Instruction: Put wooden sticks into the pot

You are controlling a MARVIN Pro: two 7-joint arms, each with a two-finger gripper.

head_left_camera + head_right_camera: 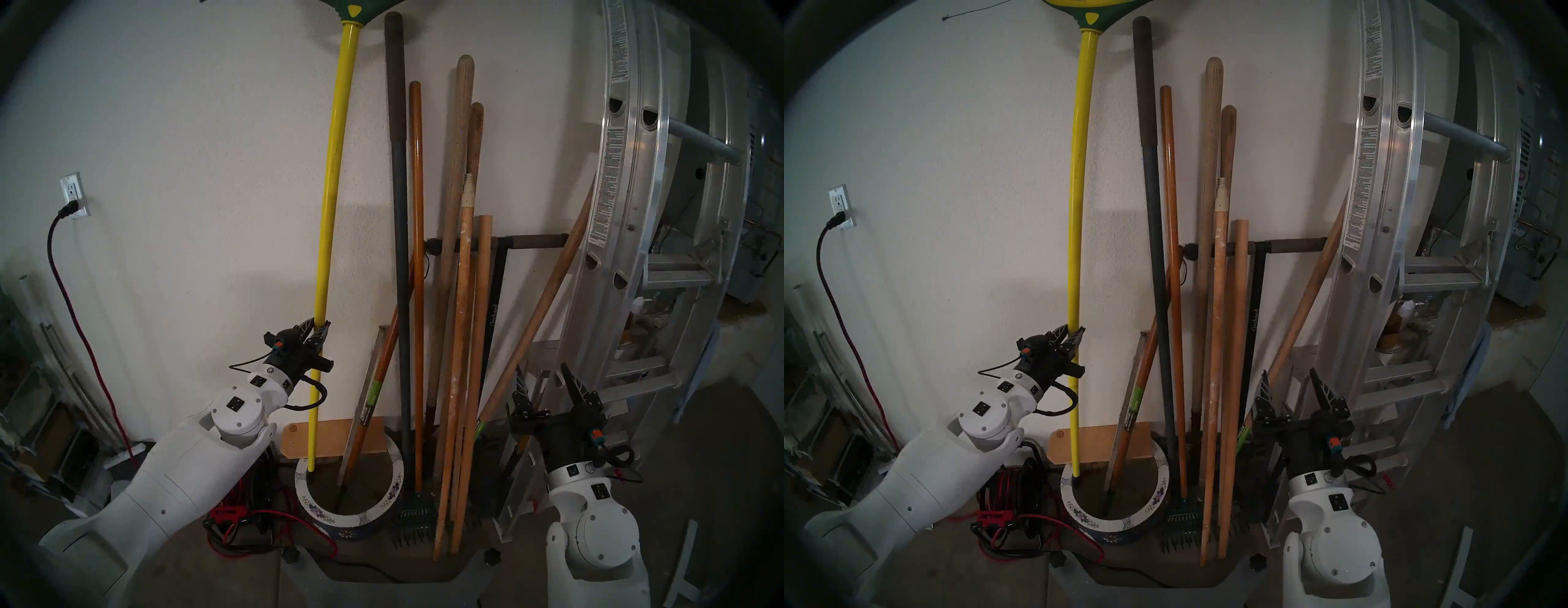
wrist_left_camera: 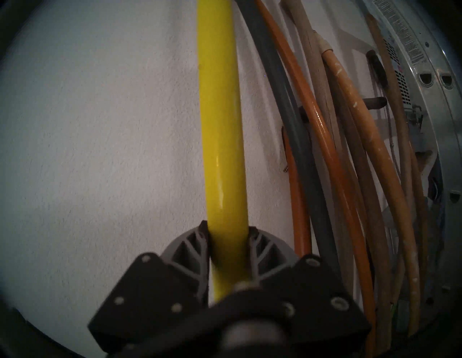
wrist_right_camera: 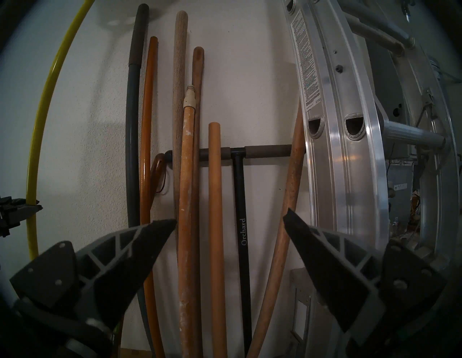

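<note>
Two sticks, the speckled stick (image 1: 460,339) and the plain stick (image 1: 477,361), stand outside the pot (image 1: 322,516), their feet on the floor to its right, so we judge both moves are left to do. Our left pincer (image 1: 315,329) pinches the yellow pole (image 1: 329,212), whose foot is just inside the pot's left rim, below the pincer. Our right pincer (image 1: 547,382) hangs spread and empty, the sticks just left of it and beyond. Beyond both pincers rises a white wall (image 1: 191,170); a ladder (image 1: 636,212) leans right of the right pincer, and red cable (image 1: 237,522) lies coiled on the floor below the left one.
</note>
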